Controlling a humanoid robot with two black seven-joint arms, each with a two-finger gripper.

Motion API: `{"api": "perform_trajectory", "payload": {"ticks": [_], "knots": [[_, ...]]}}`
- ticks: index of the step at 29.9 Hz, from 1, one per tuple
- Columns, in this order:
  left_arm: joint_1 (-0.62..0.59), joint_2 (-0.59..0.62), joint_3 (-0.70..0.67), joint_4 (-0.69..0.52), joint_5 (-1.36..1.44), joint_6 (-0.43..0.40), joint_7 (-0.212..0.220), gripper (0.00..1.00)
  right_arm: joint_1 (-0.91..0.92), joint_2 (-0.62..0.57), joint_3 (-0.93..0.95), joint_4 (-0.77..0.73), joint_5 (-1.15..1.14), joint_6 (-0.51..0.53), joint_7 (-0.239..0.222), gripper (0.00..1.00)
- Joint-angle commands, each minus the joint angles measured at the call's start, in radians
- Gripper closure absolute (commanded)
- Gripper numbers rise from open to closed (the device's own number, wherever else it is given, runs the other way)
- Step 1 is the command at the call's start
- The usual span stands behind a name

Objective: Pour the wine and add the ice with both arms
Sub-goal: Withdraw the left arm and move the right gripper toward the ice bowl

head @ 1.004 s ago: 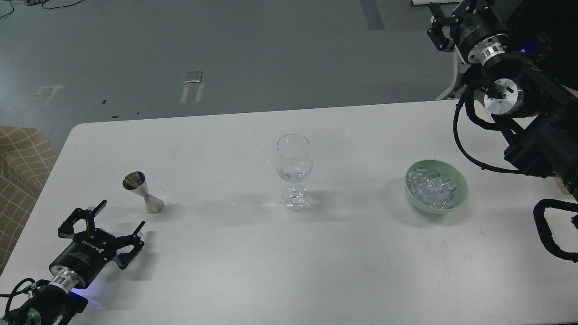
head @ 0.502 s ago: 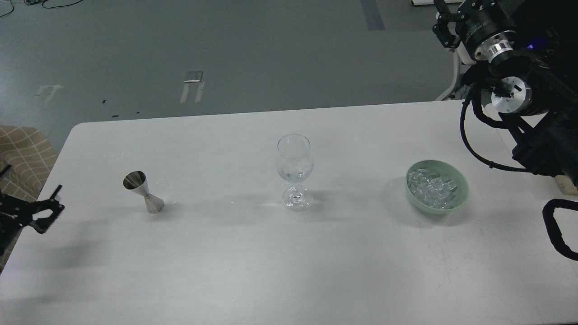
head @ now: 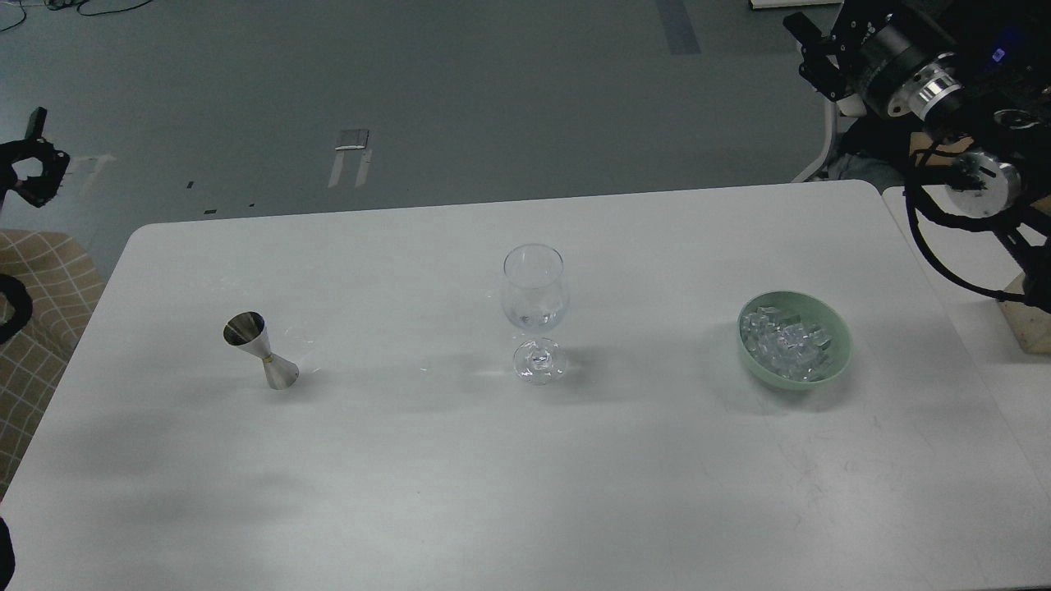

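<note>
A clear stemmed glass [head: 534, 310] stands upright at the table's middle, with nothing in its bowl. A heap of ice cubes [head: 787, 341] lies in a pale green bowl [head: 839, 355] to the right. A steel jigger [head: 262, 351] stands on the left. My left gripper [head: 37, 158] is raised off the table's far left corner, open and empty. My right gripper [head: 814, 56] is high at the top right, beyond the table's far edge, with its fingers apart and empty.
The white table [head: 460, 484] has its far edge near the top third of the view. A checked chair [head: 37, 328] stands off its left side. A second table surface [head: 977, 369] adjoins on the right, with a wooden block [head: 1026, 320] on it.
My left arm has lifted from the table's near left corner up and out to the far left edge. My right arm has shifted only slightly to the right. Glass, jigger and bowl have not moved.
</note>
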Motion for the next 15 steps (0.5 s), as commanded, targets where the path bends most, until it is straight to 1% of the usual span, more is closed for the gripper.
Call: {"api": "perform_trajectory", "payload": {"ticks": [1, 3, 5, 6, 7, 9, 10, 11, 13, 15], "knots": [[-0.056, -0.029, 0.085, 0.0, 0.001, 0.0, -0.033, 0.02, -0.001, -0.145, -0.081, 0.141, -0.114, -0.026, 0.001, 0.0], [-0.078, -0.064, 0.101, 0.0, 0.001, 0.0, -0.036, 0.02, -0.007, -0.276, -0.136, 0.26, -0.232, -0.043, 0.006, 0.0], [-0.084, -0.081, 0.101, 0.0, 0.001, 0.0, -0.036, 0.02, -0.018, -0.337, -0.156, 0.321, -0.299, -0.058, 0.008, 0.0], [-0.087, -0.093, 0.102, 0.0, 0.002, 0.0, -0.035, 0.02, -0.038, -0.398, -0.168, 0.379, -0.367, -0.08, 0.009, 0.0], [-0.087, -0.1, 0.102, 0.0, 0.007, 0.0, -0.035, 0.02, -0.052, -0.426, -0.172, 0.407, -0.402, -0.092, 0.009, 0.0], [-0.087, -0.121, 0.102, 0.0, 0.043, 0.0, -0.036, 0.02, -0.13, -0.521, -0.175, 0.508, -0.546, -0.164, 0.009, 0.0], [-0.087, -0.126, 0.102, 0.0, 0.053, 0.0, -0.036, 0.02, -0.153, -0.54, -0.175, 0.529, -0.585, -0.187, 0.009, 0.0], [-0.087, -0.132, 0.102, 0.0, 0.071, 0.0, -0.036, 0.02, -0.194, -0.572, -0.175, 0.566, -0.653, -0.239, 0.011, 0.0], [-0.087, -0.135, 0.102, 0.0, 0.079, 0.0, -0.036, 0.02, -0.233, -0.6, -0.176, 0.594, -0.715, -0.296, 0.011, 0.0], [-0.087, -0.144, 0.101, -0.001, 0.082, 0.0, -0.036, 0.02, -0.324, -0.621, -0.176, 0.632, -0.831, -0.417, 0.011, 0.0]]}}
